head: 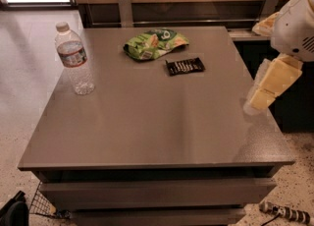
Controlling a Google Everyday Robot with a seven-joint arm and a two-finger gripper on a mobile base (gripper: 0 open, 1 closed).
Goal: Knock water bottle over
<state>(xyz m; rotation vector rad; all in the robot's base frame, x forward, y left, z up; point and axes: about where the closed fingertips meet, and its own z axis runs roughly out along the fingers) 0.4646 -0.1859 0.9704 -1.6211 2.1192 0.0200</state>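
The water bottle (pixel 74 58) stands upright near the left edge of the grey table (pixel 147 127). It is clear and ribbed, with a white cap and a red, white and blue label band. My gripper (pixel 269 86), cream-coloured under the white arm (pixel 294 23), hangs just past the table's right edge, about level with the table's middle. It is far to the right of the bottle and touches nothing.
A green snack bag (pixel 154 43) and a dark bar packet (pixel 185 66) lie at the back centre of the table. A wood-panelled wall with two metal posts runs behind. Pale floor is on the left; a wire basket (pixel 41 203) sits at the lower left.
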